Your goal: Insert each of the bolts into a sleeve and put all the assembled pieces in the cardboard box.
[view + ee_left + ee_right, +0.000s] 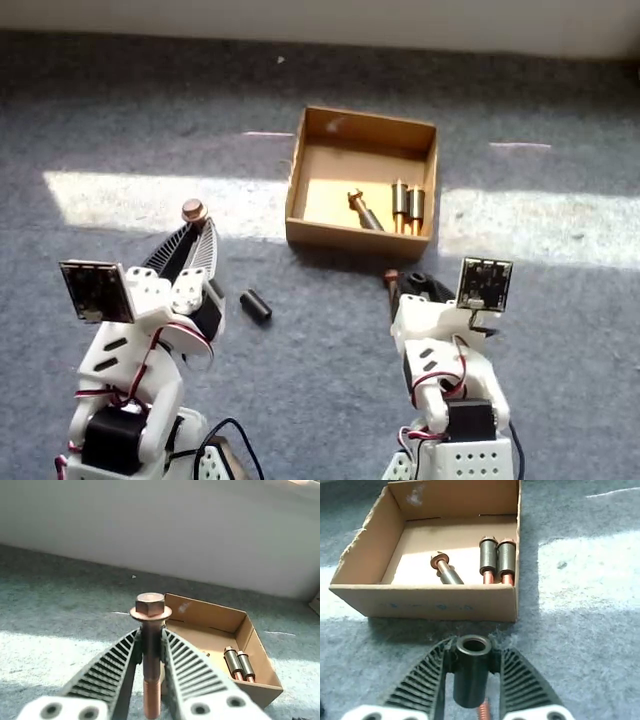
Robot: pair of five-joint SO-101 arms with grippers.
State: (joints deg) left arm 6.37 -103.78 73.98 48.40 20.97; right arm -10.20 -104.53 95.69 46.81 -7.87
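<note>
Copper bolt [150, 645] stands head-up, clamped between the left fingers [117, 660]; the right fingers [427, 672] pinch a black sleeve [471, 672] just before the cardboard box [435, 602], bore open, likely so the two can be mated.

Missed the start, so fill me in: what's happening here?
The left gripper is shut on a copper bolt, held head up. The right gripper grips a dark sleeve just in front of the cardboard box. Three assembled pieces lie in the box, and one loose sleeve lies on the carpet between the arms.
</note>
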